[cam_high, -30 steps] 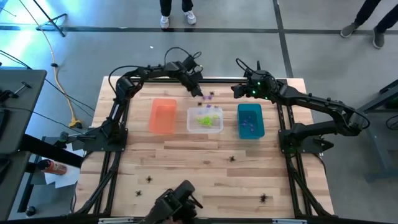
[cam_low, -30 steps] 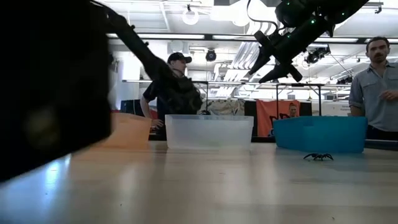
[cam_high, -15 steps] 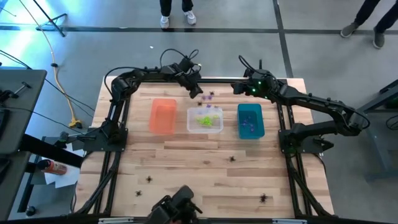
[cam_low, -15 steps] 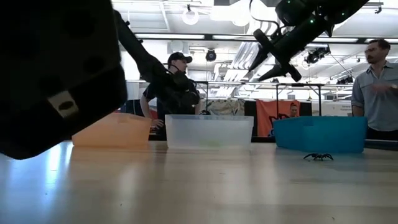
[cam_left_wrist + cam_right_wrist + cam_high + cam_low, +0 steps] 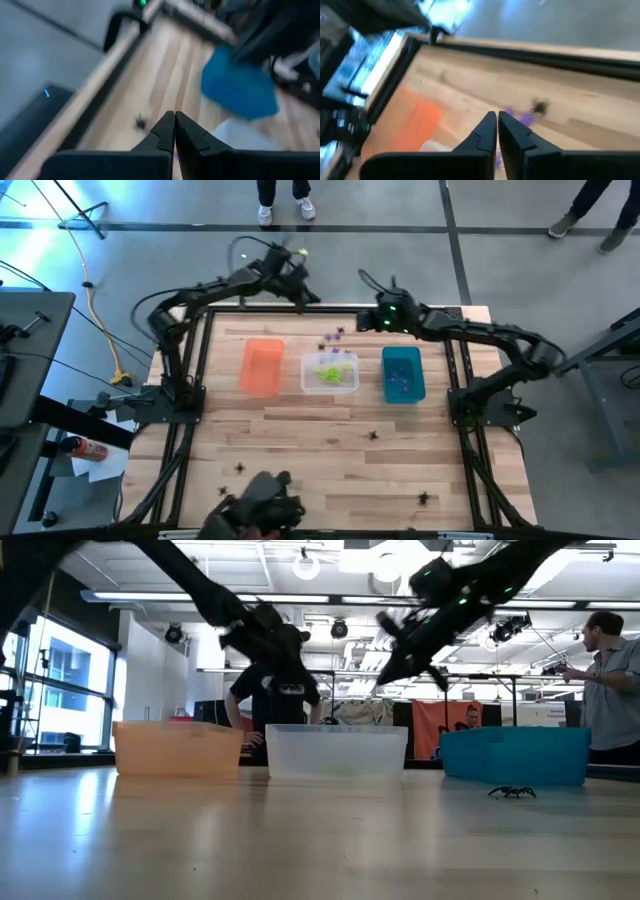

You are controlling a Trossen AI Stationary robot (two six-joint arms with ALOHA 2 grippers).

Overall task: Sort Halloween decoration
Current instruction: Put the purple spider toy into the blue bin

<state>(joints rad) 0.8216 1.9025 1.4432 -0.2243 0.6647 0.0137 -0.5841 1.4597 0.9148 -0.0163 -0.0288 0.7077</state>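
Small purple and black spider trinkets [image 5: 334, 336] lie on the wood by the table's far edge, behind the clear bin [image 5: 330, 372], which holds lime green ones. More black spiders rest near the front [image 5: 374, 435] [image 5: 427, 499]. My left gripper [image 5: 304, 297] hangs shut, high over the far edge, with nothing visible between its fingers [image 5: 175, 131]. My right gripper [image 5: 363, 321] is shut too, in the air just right of the purple trinkets [image 5: 524, 118], which it does not touch.
The orange bin [image 5: 262, 366] stands left of the clear one. The teal bin [image 5: 403, 373], on its right, holds purple pieces. A dark device [image 5: 262, 506] sits at the near edge. People stand beyond the far edge [image 5: 285, 690] [image 5: 605, 665].
My left gripper has risen from just above the purple trinkets and drawn back toward the far edge, staying shut. My right gripper has swung toward the table's left and slightly down toward the same trinkets, and its fingers have shut. The dark device at the near edge has shifted left.
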